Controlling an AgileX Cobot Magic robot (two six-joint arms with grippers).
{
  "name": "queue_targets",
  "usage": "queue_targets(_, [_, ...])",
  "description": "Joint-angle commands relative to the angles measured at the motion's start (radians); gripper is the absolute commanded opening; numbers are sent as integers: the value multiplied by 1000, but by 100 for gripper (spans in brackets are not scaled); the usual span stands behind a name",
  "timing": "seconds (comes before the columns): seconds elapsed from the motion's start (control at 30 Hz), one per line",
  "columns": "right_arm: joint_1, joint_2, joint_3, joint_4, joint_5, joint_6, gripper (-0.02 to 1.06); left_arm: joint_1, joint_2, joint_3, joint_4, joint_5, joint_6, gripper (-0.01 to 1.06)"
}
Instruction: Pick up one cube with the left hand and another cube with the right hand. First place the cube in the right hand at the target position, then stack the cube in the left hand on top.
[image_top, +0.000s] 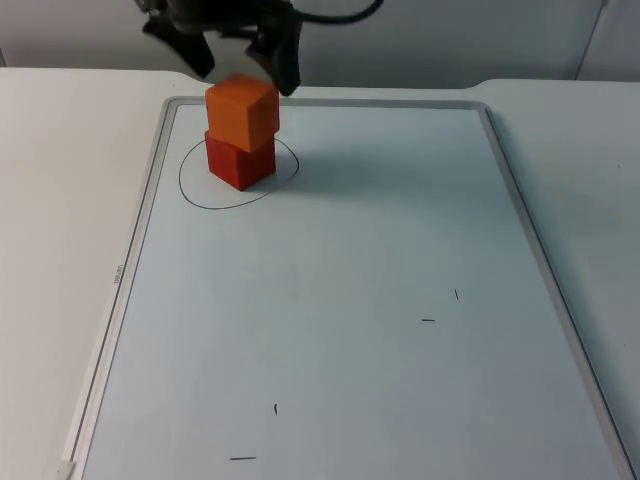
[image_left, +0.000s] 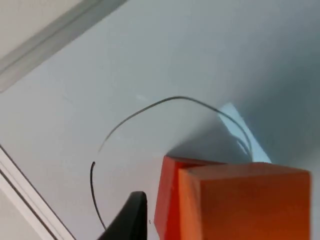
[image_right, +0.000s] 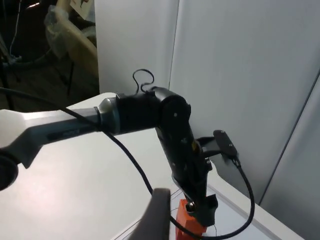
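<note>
The orange cube (image_top: 243, 111) is sitting on top of the red cube (image_top: 240, 163). The two cubes are making a little tower. The orange one is turned a bit, so its corners are not lining up with the red one below.

The red cube is standing inside a thin black circle (image_top: 190, 190) drawn on a whiteboard (image_top: 350, 330). The whiteboard is lying flat on the white worktop (image_top: 60, 200).

The left end effector (image_top: 240, 55) is hanging just above and behind the orange cube. Its two black fingers (image_top: 283, 65) are standing wide apart, one on each side, and they are not touching the cube.

From the left wrist, the orange cube (image_left: 245, 202) is looking big and close, with the red cube (image_left: 167, 200) peeking out beside it.

The right arm is waiting far off to the side. From its wrist, the left arm (image_right: 175, 135) is reaching down over the cubes. I cannot tell if the right end effector is apart or together.
</note>
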Motion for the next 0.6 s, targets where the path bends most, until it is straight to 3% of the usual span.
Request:
queue_targets(0.0, [4,4,5,-6,-22,-3,82,-15,-59,-9,-27,11,-3,105])
queue_targets(0.27, [4,4,5,-8,-45,-3,82,-44,-215,-9,-78,11,-16,105])
queue_targets(0.57, [4,-15,5,-13,-48,-12,82,-69,-568,-3,-63,11,-13,105])
